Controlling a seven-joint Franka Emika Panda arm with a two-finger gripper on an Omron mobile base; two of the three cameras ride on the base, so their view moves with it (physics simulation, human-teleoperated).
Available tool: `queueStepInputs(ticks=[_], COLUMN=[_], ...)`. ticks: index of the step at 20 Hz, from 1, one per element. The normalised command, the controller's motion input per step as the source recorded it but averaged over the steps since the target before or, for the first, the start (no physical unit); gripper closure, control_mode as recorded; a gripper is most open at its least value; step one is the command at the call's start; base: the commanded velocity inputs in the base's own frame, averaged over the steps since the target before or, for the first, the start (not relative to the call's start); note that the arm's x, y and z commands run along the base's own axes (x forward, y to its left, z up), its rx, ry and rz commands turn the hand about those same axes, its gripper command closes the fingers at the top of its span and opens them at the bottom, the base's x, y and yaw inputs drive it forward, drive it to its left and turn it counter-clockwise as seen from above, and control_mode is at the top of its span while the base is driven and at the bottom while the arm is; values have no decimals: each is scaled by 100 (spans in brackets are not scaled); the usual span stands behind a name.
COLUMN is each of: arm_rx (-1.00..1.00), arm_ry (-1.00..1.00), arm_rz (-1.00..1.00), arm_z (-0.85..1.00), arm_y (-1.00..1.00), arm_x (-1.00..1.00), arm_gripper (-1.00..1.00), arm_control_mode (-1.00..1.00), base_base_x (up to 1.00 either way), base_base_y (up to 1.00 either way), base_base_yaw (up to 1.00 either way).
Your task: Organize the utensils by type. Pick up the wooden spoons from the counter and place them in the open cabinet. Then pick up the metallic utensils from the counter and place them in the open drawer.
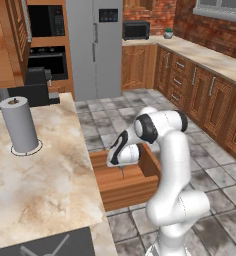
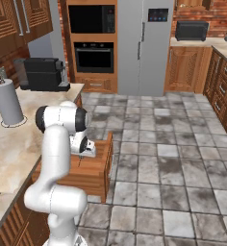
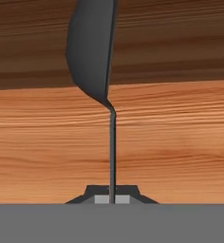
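Note:
My gripper [image 3: 112, 200] is shut on the thin handle of a grey metal spoon [image 3: 92, 47]. In the hand view its dark oval bowl points away from me toward the brown wood of the open drawer [image 3: 171, 142]. In the left base view the gripper [image 1: 122, 167] hangs just above the drawer's [image 1: 151, 161] inside, with the spoon [image 1: 123, 173] dangling below it. From the right the gripper [image 2: 81, 156] sits low over the same drawer [image 2: 97, 169], which is pulled out from the counter [image 1: 45, 185]. The wooden spoons are out of view.
A grey paper-towel roll [image 1: 20, 125] and a black coffee machine [image 1: 37, 87] stand on the counter's far part. A dark stovetop panel [image 1: 50, 246] with thin grey marks lies at its near edge. Tiled floor [image 2: 158, 158] spreads beyond the drawer.

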Motion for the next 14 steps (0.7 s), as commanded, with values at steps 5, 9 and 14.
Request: queueStepInputs(ticks=[5,9,14], arm_rx=[0,0,0], arm_ry=[0,0,0], arm_rz=[0,0,0], arm_z=[-37,-42,-38], arm_y=[0,0,0], arm_x=[40,31,18], arm_gripper=[100,100,100], arm_control_mode=[-100,-100,-100], base_base_x=[0,0,0], base_base_y=[0,0,0], base_base_yaw=[0,0,0])
